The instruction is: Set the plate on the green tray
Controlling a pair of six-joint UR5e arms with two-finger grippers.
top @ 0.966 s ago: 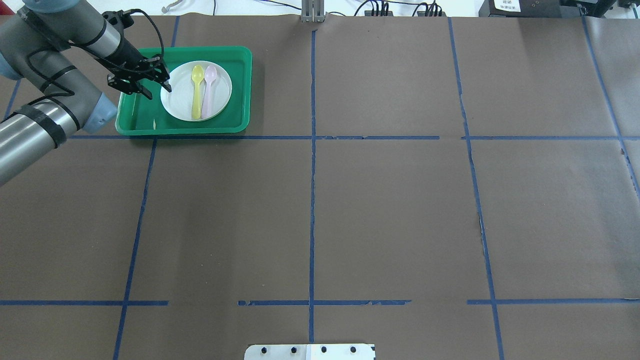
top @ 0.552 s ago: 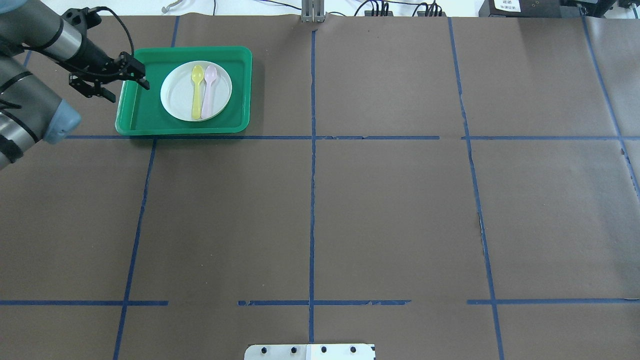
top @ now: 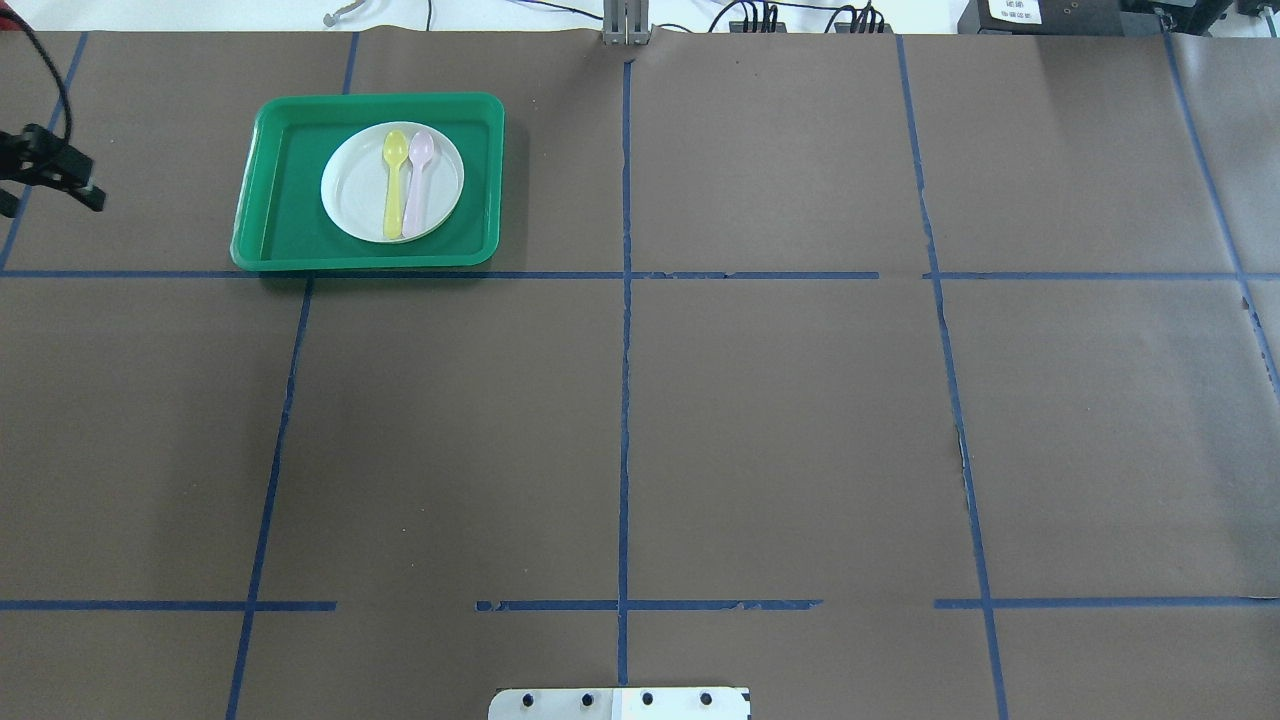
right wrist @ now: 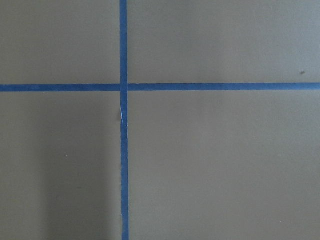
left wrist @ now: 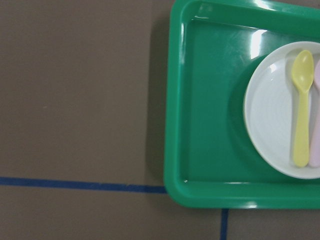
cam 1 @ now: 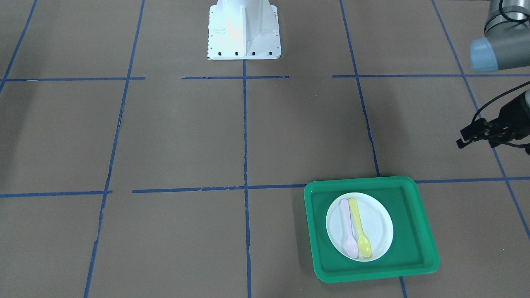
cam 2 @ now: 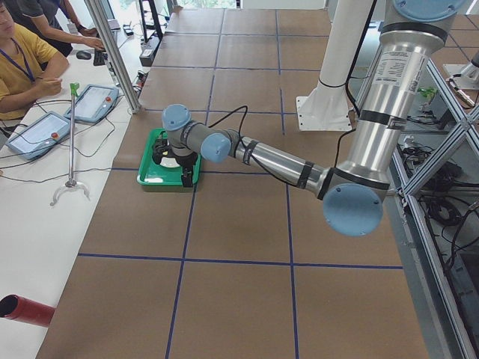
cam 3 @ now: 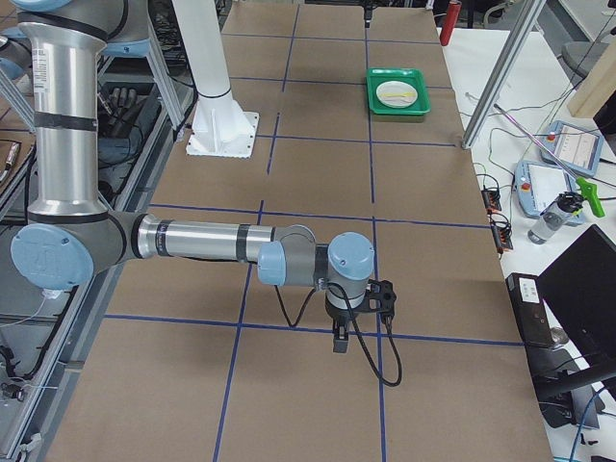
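Note:
The white plate (top: 355, 190) lies flat inside the green tray (top: 280, 220) at the far left of the table, with a yellow spoon (top: 394, 185) and a pink spoon (top: 417, 180) on it. The plate (cam 1: 374, 223) and the tray (cam 1: 418, 248) also show in the front-facing view, and again in the left wrist view as plate (left wrist: 270, 115) and tray (left wrist: 210, 150). My left gripper (top: 48, 200) is open and empty, above the table well left of the tray; it also shows in the front-facing view (cam 1: 492, 145). My right gripper (cam 3: 361, 308) shows only in the right side view, so I cannot tell its state.
The brown table cover is crossed by blue tape lines (top: 625, 275). A white stand is at the near edge. Operators' tablets (cam 2: 37, 131) and a grabber tool lie on the white bench beyond the far edge.
My left gripper has moved from the plate's left rim leftward, off the tray, to the table's left edge. The plate, spoons and tray have not moved.

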